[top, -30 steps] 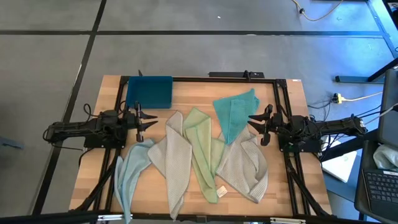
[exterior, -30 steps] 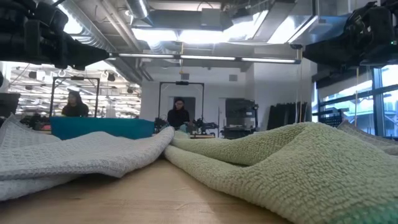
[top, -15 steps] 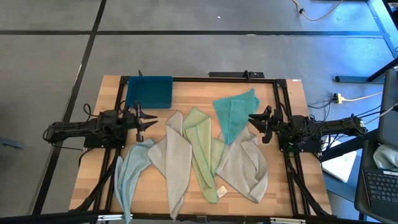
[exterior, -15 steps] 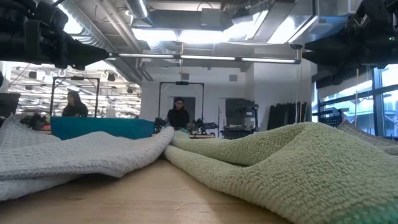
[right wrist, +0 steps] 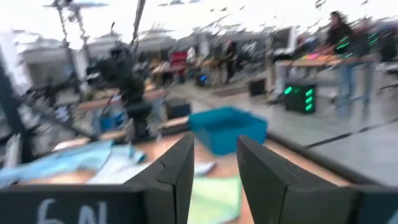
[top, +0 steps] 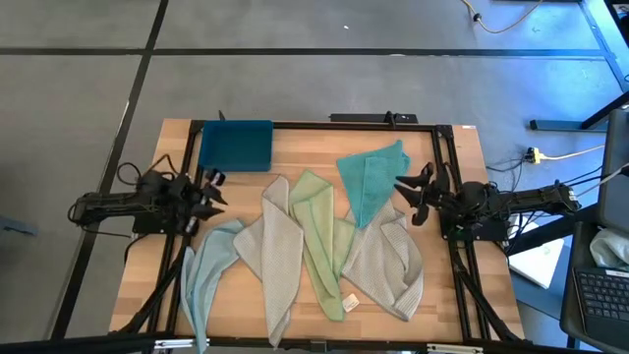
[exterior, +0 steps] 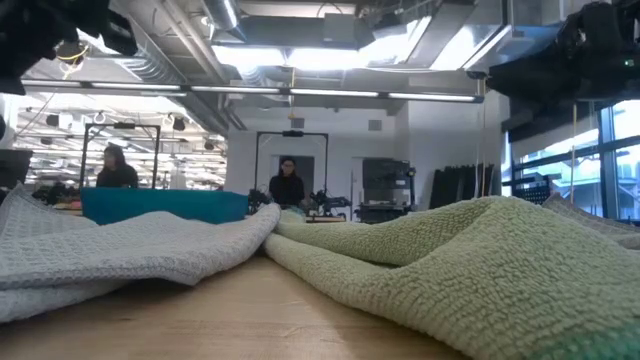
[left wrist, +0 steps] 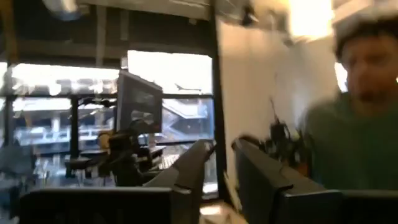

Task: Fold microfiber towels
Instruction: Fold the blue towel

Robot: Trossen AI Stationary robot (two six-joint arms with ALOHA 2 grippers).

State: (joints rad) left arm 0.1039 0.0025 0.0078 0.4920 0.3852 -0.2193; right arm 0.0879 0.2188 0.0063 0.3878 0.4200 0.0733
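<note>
The right pincer [top: 401, 196] hangs at the right edge of the spread of cloths, its fingers a little apart with nothing between them (its own wrist view shows a clear gap and the tray, cloths and room beyond). It points inward, toward the middle of the tabletop [top: 305, 147]. Just beside its tips lies the teal towel [top: 370, 183], a crumpled shape whose long axis runs from the far right corner of the spread down toward the centre. One end reaches toward the far edge and the other tucks against the pale green towel [top: 316, 236]. That nearness is what the coming move turns on: the right arm is by far the closer to the teal cloth, and its fingers point across the cloth's long axis, not along it.

The left pincer [top: 209, 190] sits at the left side, turned up and away from the cloths. Its fingers look slightly apart and empty, though the blurred wrist view makes that hard to confirm. Nearest to it is the pale blue towel [top: 201, 270], a long strip running toward the near edge. Between it and the green one a light grey towel [top: 275, 251] lies lengthwise, and a second grey towel [top: 391, 261] fans out near the right arm. The dark blue tray [top: 236, 145] stands at the far left, close to the left pincer.
</note>
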